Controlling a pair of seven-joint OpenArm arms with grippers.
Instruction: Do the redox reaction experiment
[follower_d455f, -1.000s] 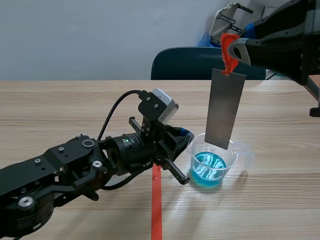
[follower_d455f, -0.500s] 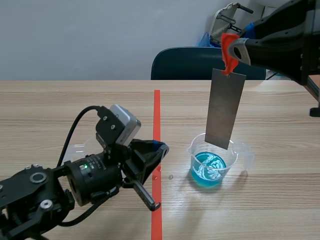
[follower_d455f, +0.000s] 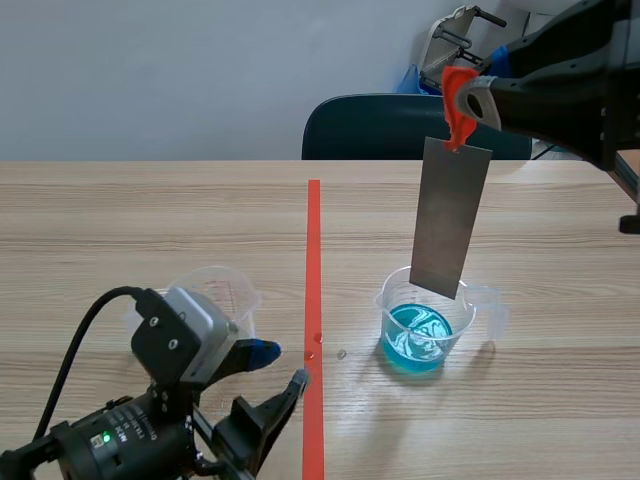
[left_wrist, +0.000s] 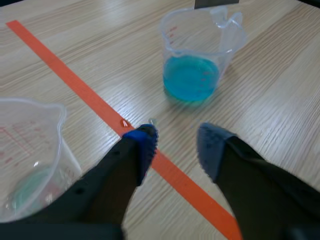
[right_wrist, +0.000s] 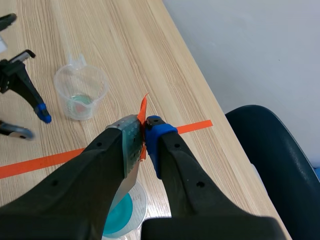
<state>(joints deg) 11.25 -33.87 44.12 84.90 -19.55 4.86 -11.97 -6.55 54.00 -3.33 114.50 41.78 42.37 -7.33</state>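
Observed: the right gripper (follower_d455f: 458, 98) is raised over the far right of the table (follower_d455f: 120, 220). Its fingers are clamped on an orange tab (follower_d455f: 460, 112) fixed to the top of a grey metal strip (follower_d455f: 450, 218). The strip hangs near upright above a clear beaker (follower_d455f: 428, 325) holding blue liquid. Its lower end is at about rim level and is not in the liquid.

The left gripper (follower_d455f: 280, 366) sits low at the near edge, fingers apart and holding nothing. It is just beside a second clear cup (follower_d455f: 215, 300) that shows only a greenish trace at the bottom. An orange tape line (follower_d455f: 314, 230) runs between the two vessels, with a few drops (follower_d455f: 341, 353) lying by it.

Assessment: the step in hand appears to be opening the left gripper beside the second cup, while the strip is held still.

- The hold is on the soft tab, not the metal, so the strip is likely to swing. Any descent should be slow and straight.
- The strip should be centred over the mouth first; from the scene view it sits toward the rim rather than the middle.
- The beaker looks light, and nothing steadies it. A knock on the rim or spout could tip it.
- Any descent should stop with the lower part of the strip submerged and the tab and pads kept dry.
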